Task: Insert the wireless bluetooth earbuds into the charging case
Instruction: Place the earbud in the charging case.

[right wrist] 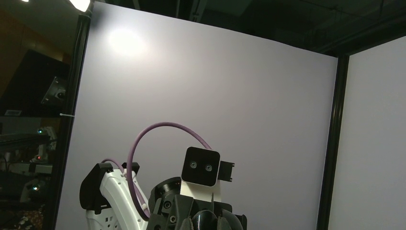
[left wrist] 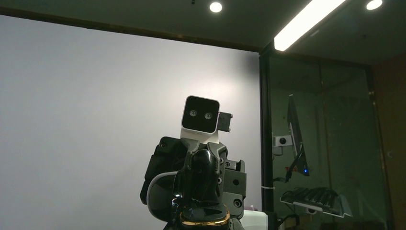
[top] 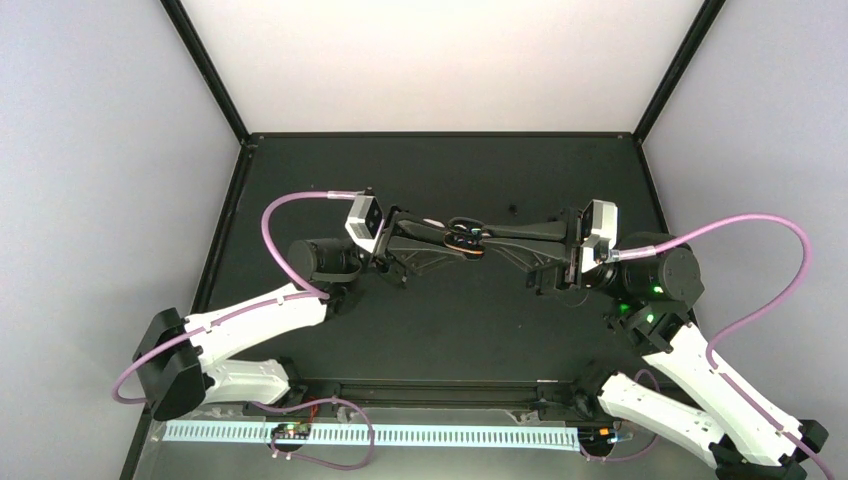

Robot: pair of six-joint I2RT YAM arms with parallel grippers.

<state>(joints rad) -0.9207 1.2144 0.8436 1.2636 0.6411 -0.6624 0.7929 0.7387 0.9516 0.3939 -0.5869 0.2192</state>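
Top external | left hand [top: 452, 238]: clenched, over table [top: 430, 170], tip pointing right toward centre | centre: both hands meet tip to tip at the small dark case [top: 463, 236] with orange flecks | earbuds: position cannot be told, any view | right hand [top: 484, 232]: clenched, tip pointing left

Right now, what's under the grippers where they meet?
Only black table shows around the left gripper and right gripper, meeting tip to tip. Directly beneath is covered; the case is visible between the tips.
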